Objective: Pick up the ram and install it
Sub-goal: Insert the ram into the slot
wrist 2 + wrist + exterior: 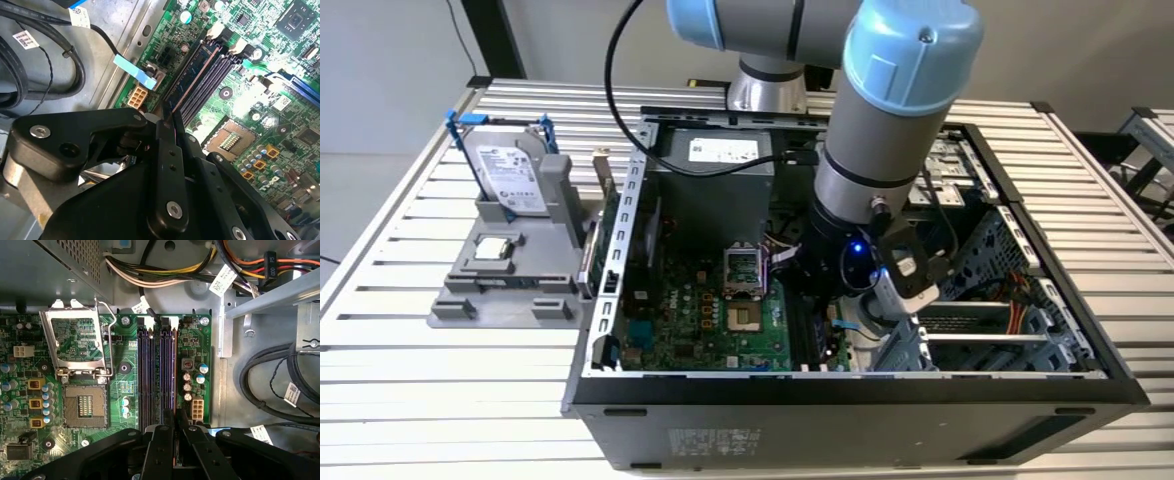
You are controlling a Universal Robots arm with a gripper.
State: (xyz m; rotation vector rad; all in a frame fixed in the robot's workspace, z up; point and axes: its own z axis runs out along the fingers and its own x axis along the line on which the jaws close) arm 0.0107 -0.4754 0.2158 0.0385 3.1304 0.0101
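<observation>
My gripper is down inside the open computer case, over the memory slots of the green motherboard. Its black fingers are shut on the ram, a thin dark strip seen edge-on. In both wrist views the ram stands on edge along the slot nearest the board's edge, running away from the fingertips. I cannot tell whether it is fully seated. The white slot latches at the far end stand beside its tip.
An open processor socket with its raised metal frame lies beside the slots. Black cables and a drive cage crowd the other side. On a grey stand outside the case are a hard drive and a small silver chip.
</observation>
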